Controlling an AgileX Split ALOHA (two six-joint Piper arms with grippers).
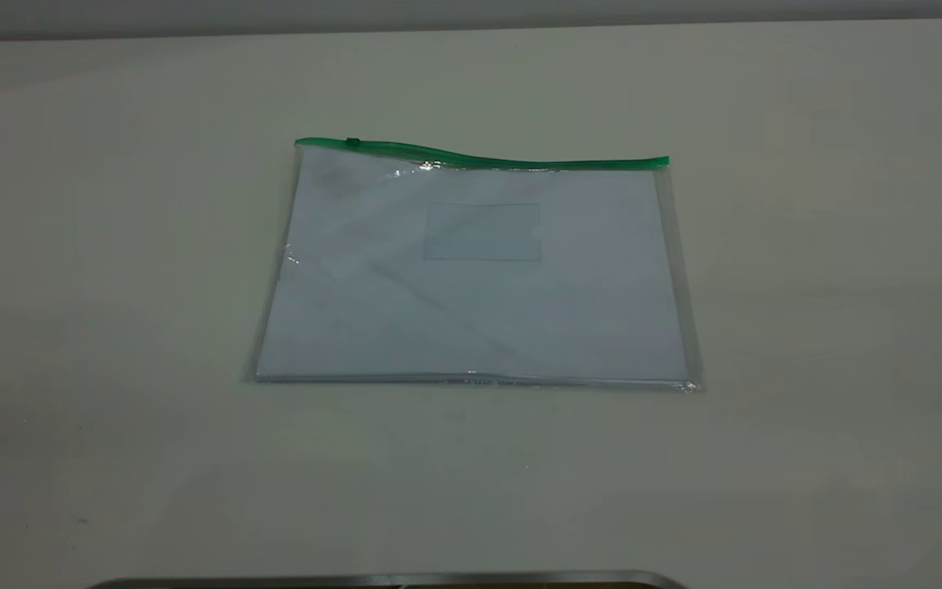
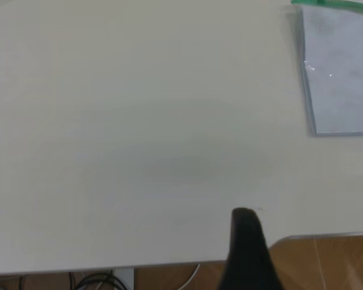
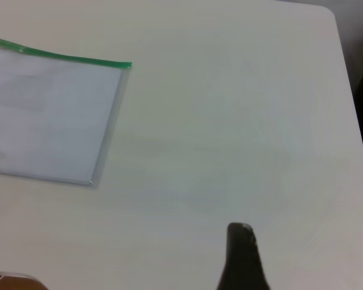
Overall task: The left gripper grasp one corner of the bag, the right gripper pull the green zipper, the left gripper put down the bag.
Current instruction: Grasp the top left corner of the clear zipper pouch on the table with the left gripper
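clear bag flat, well apart from both tools, grip state indiscernible

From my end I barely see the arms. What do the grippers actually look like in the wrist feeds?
Very little shows. In the left wrist view, the left gripper appears as one black, tapering finger with a rounded tip. In the right wrist view, the right gripper looks the same: a single matte black wedge narrowing to a blunt tip. No markings or cables on them are visible. Neither arm shows in the exterior view.
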